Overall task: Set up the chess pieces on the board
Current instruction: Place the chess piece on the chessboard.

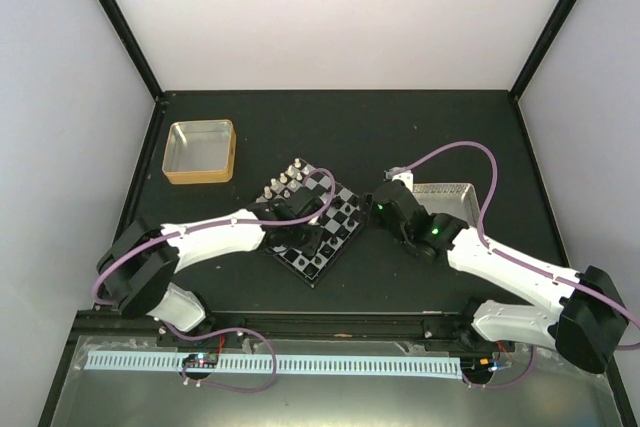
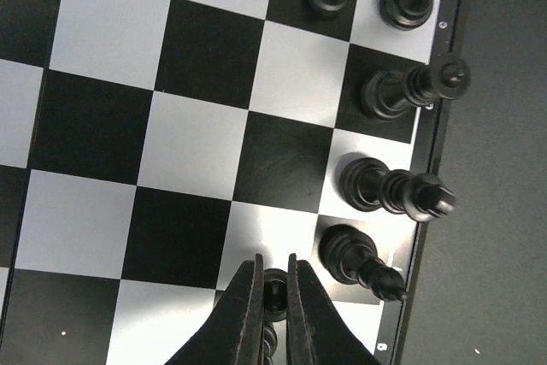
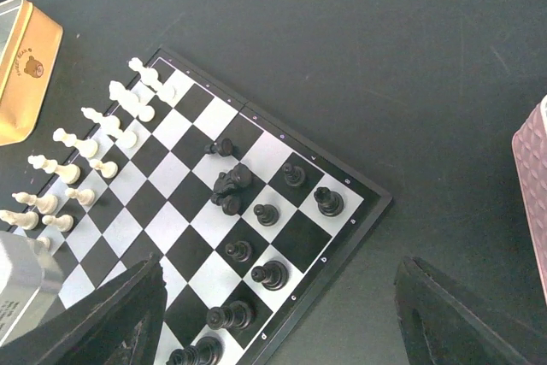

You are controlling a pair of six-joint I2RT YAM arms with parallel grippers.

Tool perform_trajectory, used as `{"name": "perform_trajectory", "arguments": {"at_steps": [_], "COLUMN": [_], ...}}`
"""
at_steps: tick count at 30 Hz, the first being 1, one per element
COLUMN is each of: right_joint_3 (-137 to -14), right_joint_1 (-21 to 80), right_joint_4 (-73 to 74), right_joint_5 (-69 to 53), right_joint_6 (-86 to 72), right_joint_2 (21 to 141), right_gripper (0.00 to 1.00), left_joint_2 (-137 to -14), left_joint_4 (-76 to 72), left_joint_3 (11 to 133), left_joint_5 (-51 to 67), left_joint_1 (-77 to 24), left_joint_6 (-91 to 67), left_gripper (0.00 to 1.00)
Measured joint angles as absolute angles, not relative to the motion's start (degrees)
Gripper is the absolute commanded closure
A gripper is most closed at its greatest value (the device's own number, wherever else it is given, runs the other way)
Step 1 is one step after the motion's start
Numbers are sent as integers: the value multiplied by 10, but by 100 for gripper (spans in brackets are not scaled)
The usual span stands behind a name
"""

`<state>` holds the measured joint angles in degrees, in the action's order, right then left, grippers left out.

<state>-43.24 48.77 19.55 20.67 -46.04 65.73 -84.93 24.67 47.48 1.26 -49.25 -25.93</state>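
The left gripper (image 2: 273, 261) hid most of a black piece (image 2: 274, 288). Picture edges cut off the gold tin (image 3: 21, 57) and pink-rimmed tray (image 3: 535, 194).

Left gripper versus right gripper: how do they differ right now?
The left gripper is shut on a black chess piece; the right gripper is wide open and empty. The left gripper sits low over the board; the right gripper hangs higher near its edge. Both have black fingers.
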Motion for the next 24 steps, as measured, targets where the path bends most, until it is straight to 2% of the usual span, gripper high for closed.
{"name": "perform_trajectory", "arguments": {"at_steps": [7,13,21,24], "right_joint_3": [-432,-432,-432,-432], "right_joint_1": [488,488,488,488], "right_joint_4": [198,198,198,198], "right_joint_5": [207,207,207,207], "right_joint_6": [-464,-464,-465,-465], "right_joint_2": [657,657,657,657], "right_gripper": [26,25,25,25], "left_joint_2": [-872,-879,-879,-879], "left_joint_4": [236,226,226,226], "left_joint_3": [475,475,475,475], "left_joint_5": [10,4,2,2], "left_joint_1": [-493,-493,-493,-493], "left_joint_6": [-259,-259,-259,-257], "left_gripper": [95,82,82,78]}}
